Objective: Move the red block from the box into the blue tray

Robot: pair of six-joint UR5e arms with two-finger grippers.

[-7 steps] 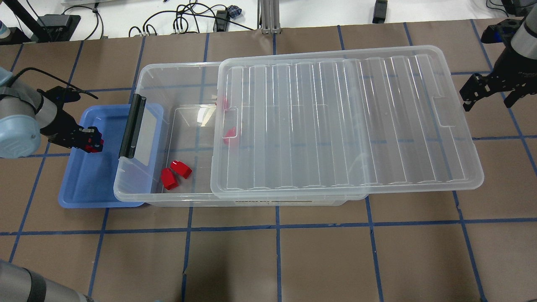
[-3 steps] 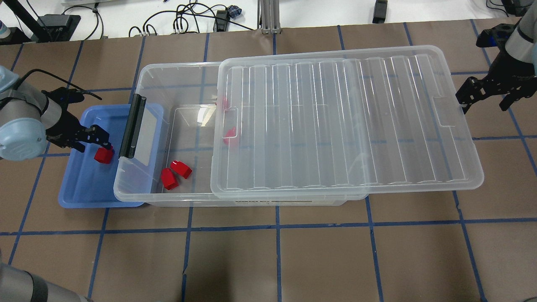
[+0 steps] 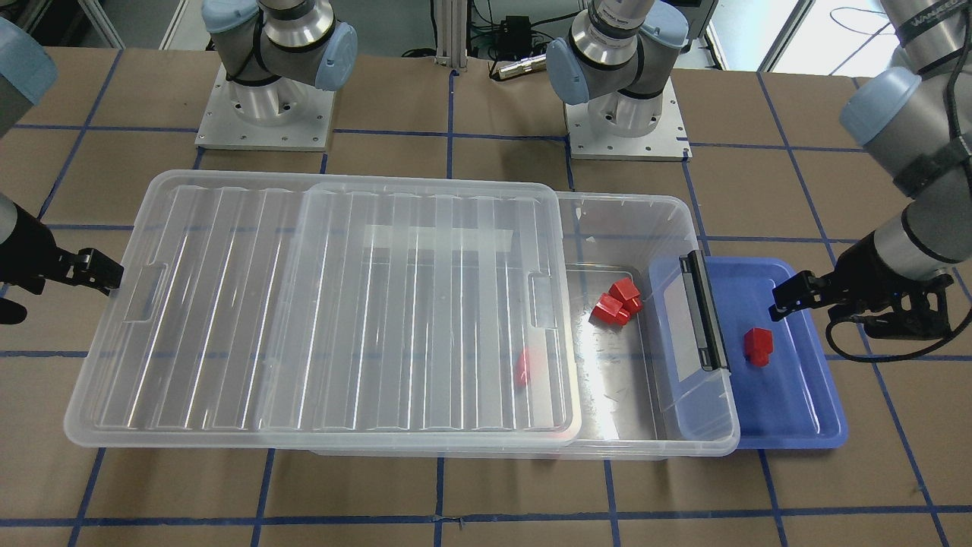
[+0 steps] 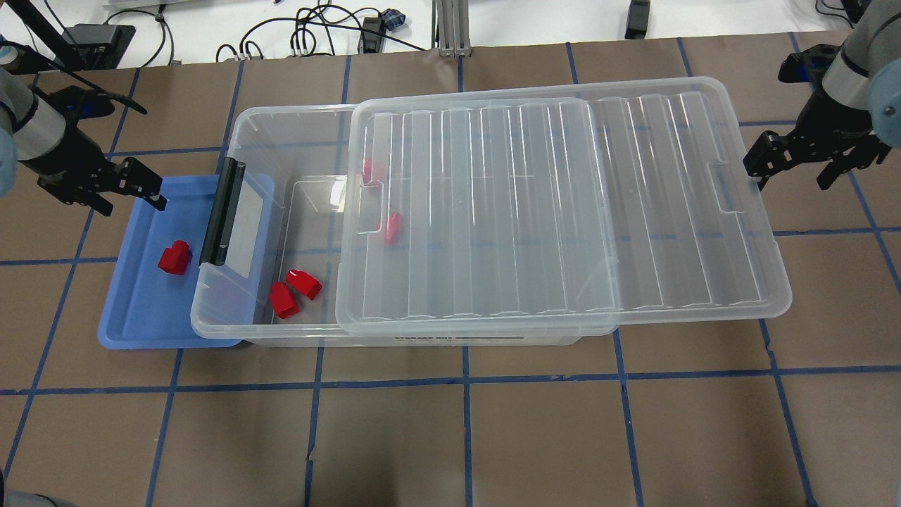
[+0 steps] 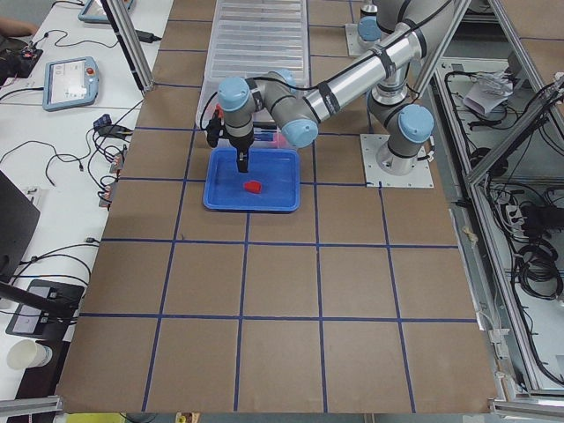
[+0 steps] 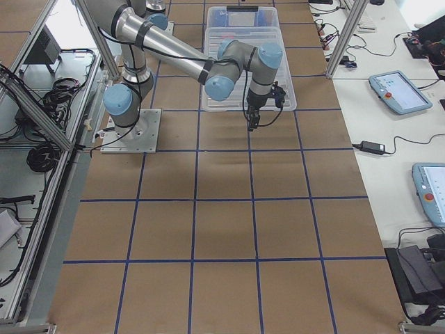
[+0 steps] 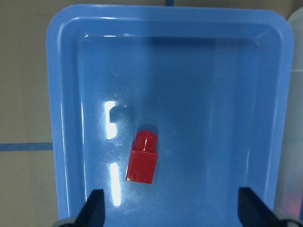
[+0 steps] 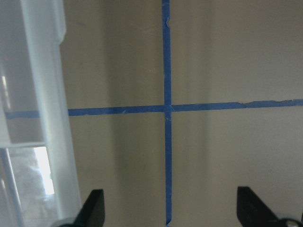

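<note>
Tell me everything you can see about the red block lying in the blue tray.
The red block is small, bright and glossy, like moulded plastic: a cube body with a short round stub at one end. It lies on its side on the floor of the blue tray, clear of every wall, touching only that floor. The left gripper hangs open above it, apart from it.

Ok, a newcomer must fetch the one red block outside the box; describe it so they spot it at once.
Find the large clear box with its ribbed lid slid partway off; a shallow blue tray sits at its black-handled end. The red block lies alone on that tray's floor, while the other red blocks are inside the box.
</note>
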